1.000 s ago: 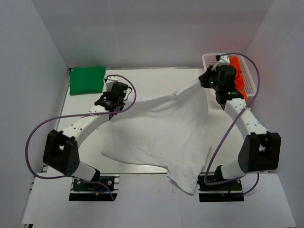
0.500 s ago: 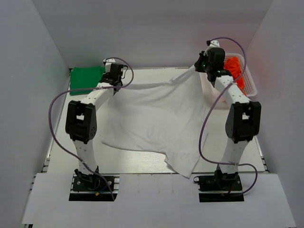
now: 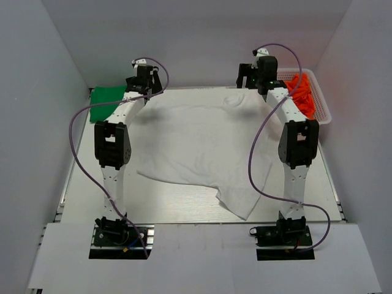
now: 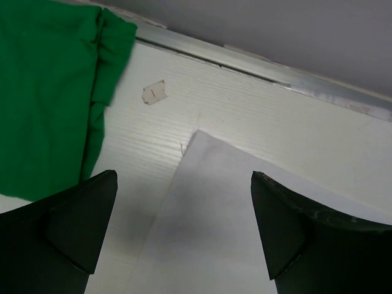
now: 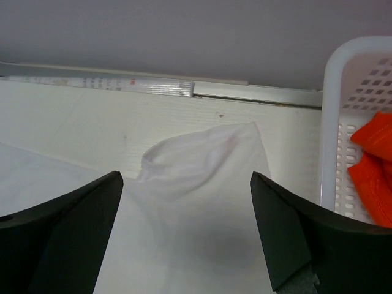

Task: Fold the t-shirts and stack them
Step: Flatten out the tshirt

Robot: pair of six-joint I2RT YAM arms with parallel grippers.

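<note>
The white t-shirt [image 3: 199, 144] lies spread over the table, its near corner reaching the front edge. My left gripper [image 3: 149, 86] hovers open above its far left corner [image 4: 211, 214], nothing between the fingers [image 4: 86, 220]. My right gripper [image 3: 246, 78] stands open over the bunched far right corner [image 5: 199, 177]. A folded green t-shirt [image 3: 105, 102] rests at the far left of the table, and in the left wrist view the green t-shirt [image 4: 49, 92] sits left of the left gripper [image 4: 182, 179]. The right gripper [image 5: 185, 177] holds nothing.
A white lattice basket [image 3: 321, 113] with orange cloth [image 3: 303, 92] stands at the far right; in the right wrist view the basket [image 5: 334, 122] is just right of the fingers. The back wall and a metal rail [image 5: 257, 93] run close behind both grippers.
Both arms have stretched out toward the back wall, drawing the white t-shirt's far corners with them. Both grippers have opened and let go, and the shirt now lies flat.
</note>
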